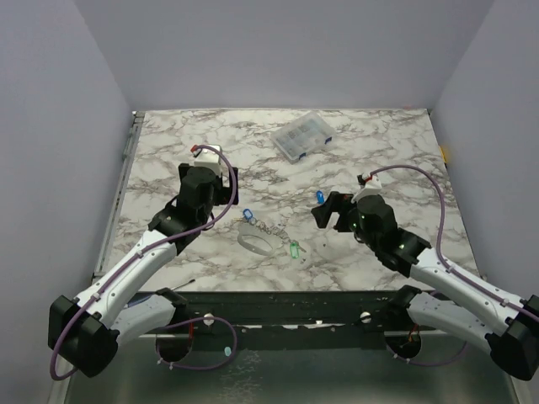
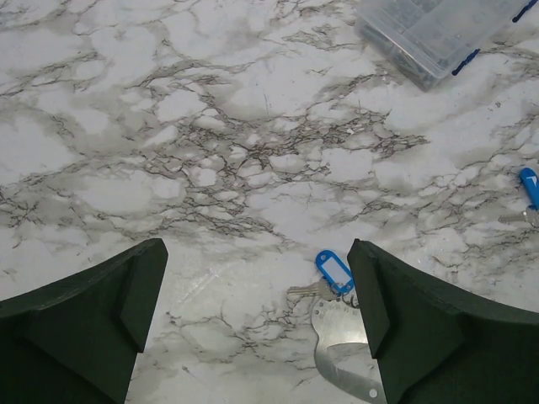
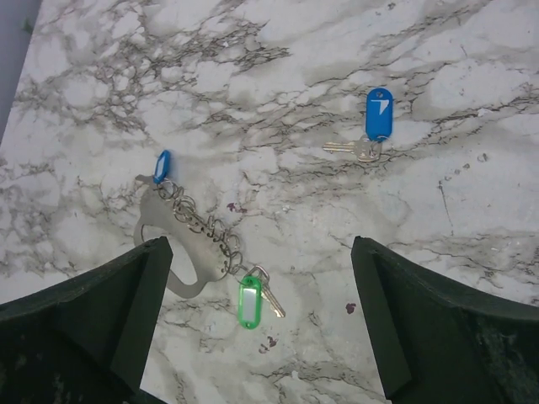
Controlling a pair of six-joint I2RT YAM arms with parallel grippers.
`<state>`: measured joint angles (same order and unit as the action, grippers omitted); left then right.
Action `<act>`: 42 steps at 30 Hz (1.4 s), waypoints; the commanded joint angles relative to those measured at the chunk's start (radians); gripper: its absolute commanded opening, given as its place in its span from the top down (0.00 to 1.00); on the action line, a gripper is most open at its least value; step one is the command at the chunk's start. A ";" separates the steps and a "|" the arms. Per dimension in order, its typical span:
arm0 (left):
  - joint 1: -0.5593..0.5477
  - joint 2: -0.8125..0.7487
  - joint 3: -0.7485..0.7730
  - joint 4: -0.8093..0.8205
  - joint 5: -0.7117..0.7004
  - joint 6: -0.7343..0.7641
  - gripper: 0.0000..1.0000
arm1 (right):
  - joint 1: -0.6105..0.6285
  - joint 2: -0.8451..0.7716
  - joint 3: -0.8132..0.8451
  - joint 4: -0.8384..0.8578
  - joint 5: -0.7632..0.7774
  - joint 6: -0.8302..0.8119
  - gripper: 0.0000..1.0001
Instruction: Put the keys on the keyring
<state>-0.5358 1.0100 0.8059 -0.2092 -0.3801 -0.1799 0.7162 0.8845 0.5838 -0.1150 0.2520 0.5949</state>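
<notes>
checking your right wrist view: green key, keyring, loose blue key; left wrist instead catches the clear box. left gripper and right gripper both gape wide, holding nothing.

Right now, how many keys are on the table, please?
3: one blue key lying apart, one blue key at the ring, one green key by the chain. None seems hidden.

Both extended over the table: left arm and right arm angled inward toward centre. left gripper had jaws spread wide, nothing held. right gripper likewise, wide apart and empty.
</notes>
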 commanded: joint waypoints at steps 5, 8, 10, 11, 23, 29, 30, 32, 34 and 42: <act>0.005 -0.025 0.016 -0.015 0.030 0.015 0.01 | 0.000 0.069 0.088 -0.060 0.098 -0.029 0.00; 0.005 -0.021 0.014 -0.015 0.068 0.017 0.02 | 0.000 0.087 0.118 -0.077 0.111 -0.056 0.00; 0.005 -0.008 0.016 -0.017 0.107 0.020 0.04 | -0.001 0.098 0.133 -0.101 0.124 -0.062 0.00; 0.005 0.001 0.016 -0.017 0.127 0.020 0.05 | 0.000 0.105 0.136 -0.113 0.133 -0.065 0.00; -0.031 0.116 0.038 -0.022 0.378 0.011 0.34 | 0.000 0.110 0.080 -0.086 0.023 -0.119 0.01; -0.068 0.162 0.043 -0.022 0.430 0.014 0.48 | 0.000 0.202 0.099 -0.029 -0.110 -0.142 0.11; -0.079 0.170 0.045 -0.021 0.432 0.012 0.50 | 0.000 0.224 0.106 -0.028 -0.128 -0.142 0.12; -0.102 0.184 0.046 -0.020 0.425 0.001 0.50 | 0.000 0.257 0.119 -0.030 -0.150 -0.137 0.14; -0.130 0.203 0.047 -0.017 0.375 -0.024 0.50 | 0.001 0.272 0.121 -0.025 -0.161 -0.132 0.15; -0.237 0.324 0.109 -0.078 0.254 -0.214 0.59 | 0.000 0.274 0.109 -0.034 -0.091 -0.098 0.15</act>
<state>-0.7162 1.2945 0.8619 -0.2382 -0.0391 -0.2573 0.7162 1.1576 0.6769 -0.1505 0.1322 0.4747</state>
